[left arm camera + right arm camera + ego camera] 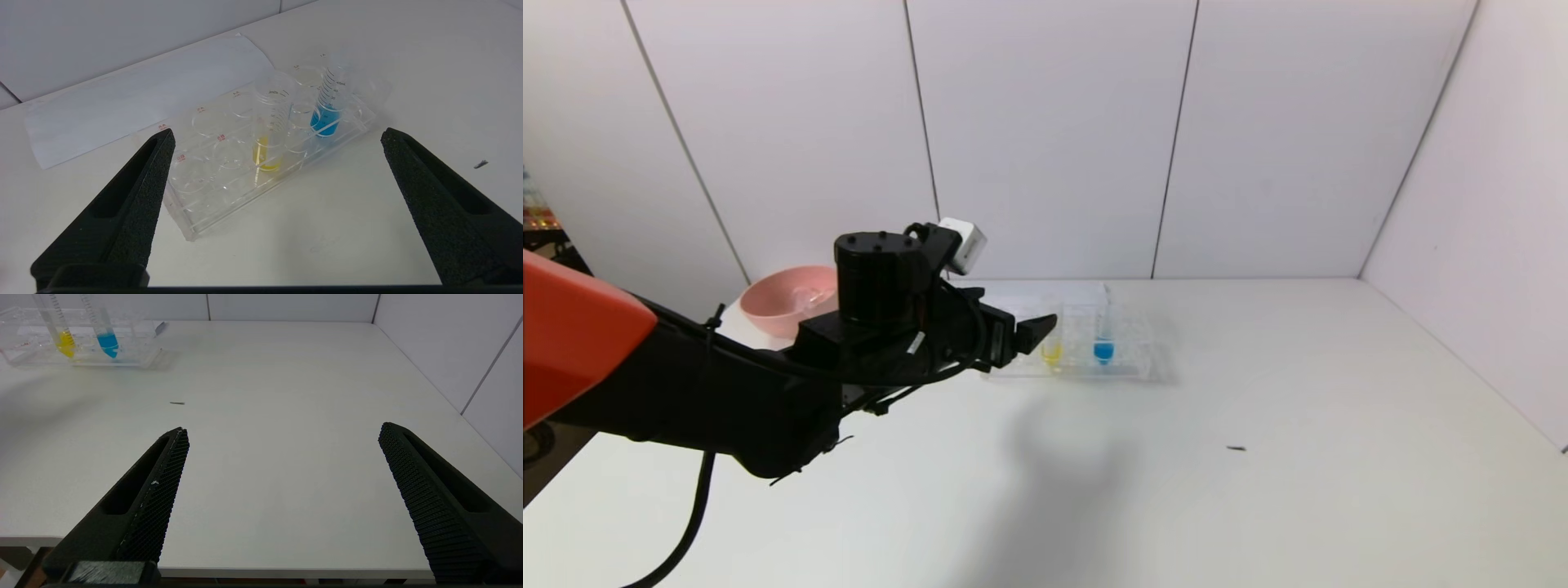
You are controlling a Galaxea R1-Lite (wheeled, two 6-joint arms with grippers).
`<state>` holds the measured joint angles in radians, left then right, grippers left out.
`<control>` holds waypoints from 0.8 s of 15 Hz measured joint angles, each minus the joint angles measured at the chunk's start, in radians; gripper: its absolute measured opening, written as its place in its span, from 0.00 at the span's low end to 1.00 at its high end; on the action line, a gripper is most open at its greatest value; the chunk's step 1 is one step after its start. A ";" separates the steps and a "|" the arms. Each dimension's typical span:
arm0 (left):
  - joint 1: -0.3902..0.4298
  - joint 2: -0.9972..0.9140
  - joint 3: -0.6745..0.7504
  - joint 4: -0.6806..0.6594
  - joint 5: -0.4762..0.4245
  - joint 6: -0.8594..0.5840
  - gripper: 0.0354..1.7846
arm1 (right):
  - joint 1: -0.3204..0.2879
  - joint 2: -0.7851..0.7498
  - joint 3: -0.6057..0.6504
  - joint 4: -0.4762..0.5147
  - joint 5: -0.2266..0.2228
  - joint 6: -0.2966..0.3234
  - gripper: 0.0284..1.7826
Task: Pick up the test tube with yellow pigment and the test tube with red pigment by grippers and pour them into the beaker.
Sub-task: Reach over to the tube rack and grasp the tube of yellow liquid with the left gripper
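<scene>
Yellow-pigment test tube (267, 134) before left tool (276, 136)

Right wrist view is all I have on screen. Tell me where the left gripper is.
Observer: The left gripper hovers just short of the clear rack, jaws wide open, lined up with the yellow tube.
Operator: My right gripper is open near the table's front edge. Report anything left of the rack.
Observer: A pink bowl sits at the table's far left edge.
Operator: Now find the red tube.
Observer: No red tube shows in any view; the rack holds only the yellow tube and a blue tube.
</scene>
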<state>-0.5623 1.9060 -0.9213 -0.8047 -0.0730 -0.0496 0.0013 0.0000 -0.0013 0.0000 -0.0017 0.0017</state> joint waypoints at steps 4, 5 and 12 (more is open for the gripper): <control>-0.029 0.083 -0.064 -0.003 0.070 -0.005 0.99 | 0.000 0.000 0.000 0.000 0.000 0.000 0.95; -0.034 0.100 -0.080 -0.003 0.082 -0.006 0.99 | 0.000 0.000 0.000 0.000 0.000 0.000 0.95; -0.071 0.217 -0.206 -0.003 0.224 -0.005 0.99 | 0.000 0.000 0.000 0.000 0.000 0.000 0.95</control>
<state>-0.6336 2.1226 -1.1277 -0.8077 0.1511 -0.0547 0.0013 0.0000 -0.0013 0.0000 -0.0017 0.0013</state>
